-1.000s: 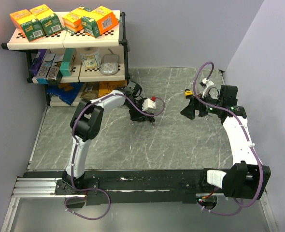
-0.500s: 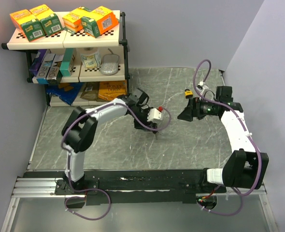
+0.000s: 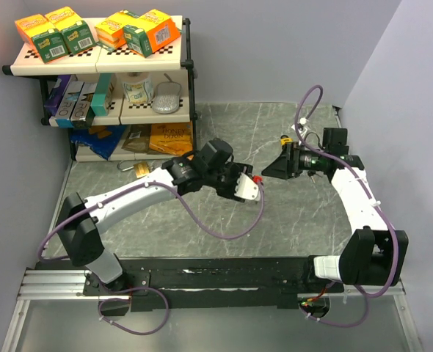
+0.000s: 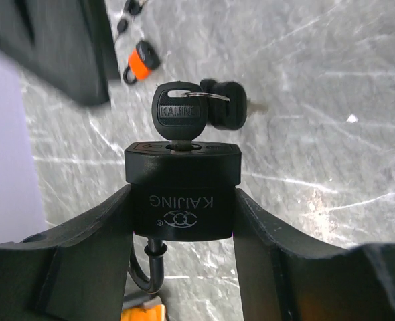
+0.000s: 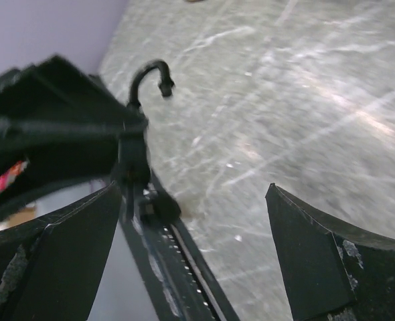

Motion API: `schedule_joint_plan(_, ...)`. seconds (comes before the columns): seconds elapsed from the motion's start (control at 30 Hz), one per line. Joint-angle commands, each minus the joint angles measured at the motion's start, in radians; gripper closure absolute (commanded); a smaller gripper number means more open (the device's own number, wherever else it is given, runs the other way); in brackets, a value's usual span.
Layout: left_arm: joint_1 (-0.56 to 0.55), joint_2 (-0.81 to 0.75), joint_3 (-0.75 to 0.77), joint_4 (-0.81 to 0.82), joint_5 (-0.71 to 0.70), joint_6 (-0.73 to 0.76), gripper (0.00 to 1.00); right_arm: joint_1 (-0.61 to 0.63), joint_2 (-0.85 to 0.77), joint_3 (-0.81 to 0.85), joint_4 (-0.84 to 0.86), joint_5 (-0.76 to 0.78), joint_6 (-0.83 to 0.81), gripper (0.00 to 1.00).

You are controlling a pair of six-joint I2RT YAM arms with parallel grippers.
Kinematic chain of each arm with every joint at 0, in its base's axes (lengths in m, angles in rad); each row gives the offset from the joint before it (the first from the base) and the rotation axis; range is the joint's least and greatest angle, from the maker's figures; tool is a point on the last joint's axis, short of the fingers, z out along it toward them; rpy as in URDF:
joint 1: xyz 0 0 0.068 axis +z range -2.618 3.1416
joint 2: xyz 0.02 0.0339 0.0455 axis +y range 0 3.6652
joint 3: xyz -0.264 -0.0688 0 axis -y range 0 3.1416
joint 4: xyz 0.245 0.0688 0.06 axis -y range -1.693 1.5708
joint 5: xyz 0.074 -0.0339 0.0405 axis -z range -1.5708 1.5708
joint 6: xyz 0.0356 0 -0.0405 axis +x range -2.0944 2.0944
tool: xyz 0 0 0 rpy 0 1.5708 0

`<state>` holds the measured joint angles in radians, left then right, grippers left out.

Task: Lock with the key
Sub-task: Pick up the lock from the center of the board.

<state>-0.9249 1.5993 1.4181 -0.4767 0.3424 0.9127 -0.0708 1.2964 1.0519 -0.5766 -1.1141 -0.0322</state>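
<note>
A black padlock [image 4: 181,170] marked KAIJING sits between the fingers of my left gripper [image 4: 182,200], which is shut on its body. The key [image 4: 179,112] is pushed into the lock's end, and a second key [image 4: 225,114] hangs from its ring. The shackle [image 5: 149,72] stands open with its tip free. In the top view my left gripper [image 3: 246,186] hangs over the middle of the table. My right gripper [image 3: 274,168] is just to its right, facing it, open and empty. In the right wrist view the right gripper [image 5: 194,190] has the shackle beside its left finger.
A shelf rack [image 3: 99,66] with boxes stands at the back left. A brass-coloured padlock [image 3: 139,170] lies on the table in front of it. A small orange item [image 3: 284,138] lies behind the right gripper. The right wall is close to the right arm.
My left arm has swung right, away from the shelf, carrying the padlock to the table's middle. The right gripper has shifted left toward it and stays open.
</note>
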Motion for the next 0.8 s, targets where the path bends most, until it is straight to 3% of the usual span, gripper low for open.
schedule_joint_plan(0.0,-0.041,-0.058,0.005,0.086,-0.055,0.063,0.99,0.051,-0.042,-0.024,0.101,-0.098,0.089,0.03)
schedule_joint_plan(0.27,-0.072,-0.065,0.002,0.095,-0.075,0.066,0.99,0.16,-0.082,-0.124,0.174,-0.081,0.156,0.07)
schedule_joint_plan(0.53,-0.086,-0.062,-0.007,0.116,-0.089,0.057,0.99,0.212,-0.043,-0.151,0.303,-0.102,0.293,0.2)
schedule_joint_plan(0.77,-0.088,-0.058,-0.008,0.15,-0.129,0.012,0.99,0.23,-0.036,-0.181,0.379,-0.124,0.356,0.44)
